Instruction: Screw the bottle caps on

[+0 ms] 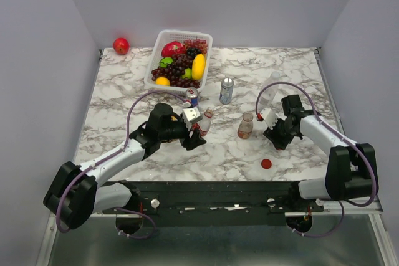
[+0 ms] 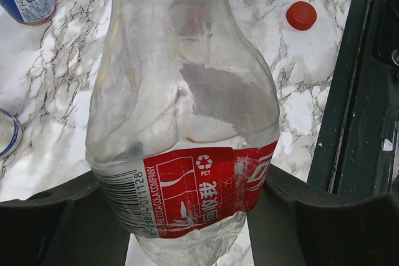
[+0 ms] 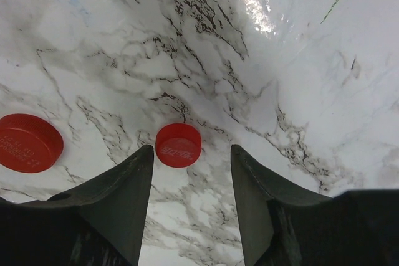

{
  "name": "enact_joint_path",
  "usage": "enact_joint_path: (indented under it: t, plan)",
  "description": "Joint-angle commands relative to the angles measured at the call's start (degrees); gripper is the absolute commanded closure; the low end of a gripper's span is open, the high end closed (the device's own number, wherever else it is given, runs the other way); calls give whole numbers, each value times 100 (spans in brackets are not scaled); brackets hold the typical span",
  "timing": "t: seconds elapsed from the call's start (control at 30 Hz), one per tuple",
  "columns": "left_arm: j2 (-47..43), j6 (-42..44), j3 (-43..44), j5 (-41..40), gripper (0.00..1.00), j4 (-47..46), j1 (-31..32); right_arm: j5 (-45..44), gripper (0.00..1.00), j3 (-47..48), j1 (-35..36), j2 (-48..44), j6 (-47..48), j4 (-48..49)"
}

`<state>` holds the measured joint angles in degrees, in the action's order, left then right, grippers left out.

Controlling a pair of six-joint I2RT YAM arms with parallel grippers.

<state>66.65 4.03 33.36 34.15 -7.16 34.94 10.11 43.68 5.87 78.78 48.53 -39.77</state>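
Grips short clear bottle in left jaws, red label reading "THE COCA-COLA COMPANY" and "PET". Holds right jaws apart over 1 red cap on table; another red cap at its 9 o'clock.

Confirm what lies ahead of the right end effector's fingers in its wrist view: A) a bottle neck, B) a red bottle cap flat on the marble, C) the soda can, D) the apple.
B: a red bottle cap lies flat on the marble table, in line with the gap of the open right end effector.
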Motion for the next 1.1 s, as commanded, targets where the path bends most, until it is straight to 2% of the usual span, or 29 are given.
enact_joint_path:
  t: [0.0, 0.53, 0.87, 0.97, 1.07]
  plan:
    - [67, 27, 197, 13, 100, -84, -22, -114, 42, -105, -33, 111, 60, 162]
    - [76, 45, 188, -22, 100, -84, -22, -79, 51, -79, -33, 339, 104, 163]
    - [102, 27, 162, -31, 100, -119, -22, -176, 52, -150, -33, 584, 104, 40]
    - [111, 27, 179, -31, 100, -102, -22, -150, 59, -53, -103, 805, -10, -66]
    - [120, 45, 214, -23, 100, -58, -22, 8, 60, -9, -121, 700, 7, -13]
